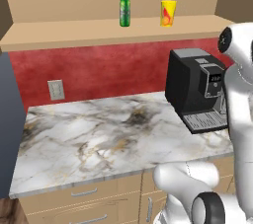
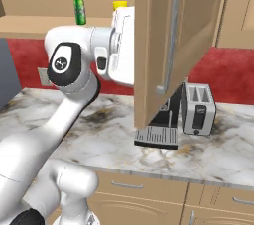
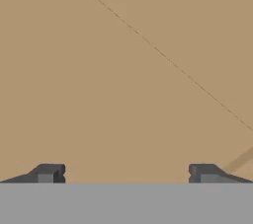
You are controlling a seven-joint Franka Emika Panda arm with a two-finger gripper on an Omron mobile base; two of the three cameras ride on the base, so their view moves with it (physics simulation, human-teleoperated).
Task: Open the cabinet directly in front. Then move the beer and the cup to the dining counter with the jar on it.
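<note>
Gripper (image 3: 126, 173) spread wide, holding nothing, its tips facing flat tan wood up close. The cabinet (image 2: 163, 45) door hangs open in the right base view, handle vertical. Inside on the shelf stands the beer (image 1: 124, 6), upright, neck up, with the cup (image 1: 168, 13) just to its right (apart, not touching). The right view adds a toaster (image 2: 198, 107); the left shows the coffee machine (image 1: 195, 87) whole.

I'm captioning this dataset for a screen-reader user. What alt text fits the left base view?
An open wall cabinet holds a green beer bottle and a yellow cup side by side on its shelf, apart, above a red wall. Below, a black coffee machine stands on a marble worktop; the white robot arm rises at right.
</note>
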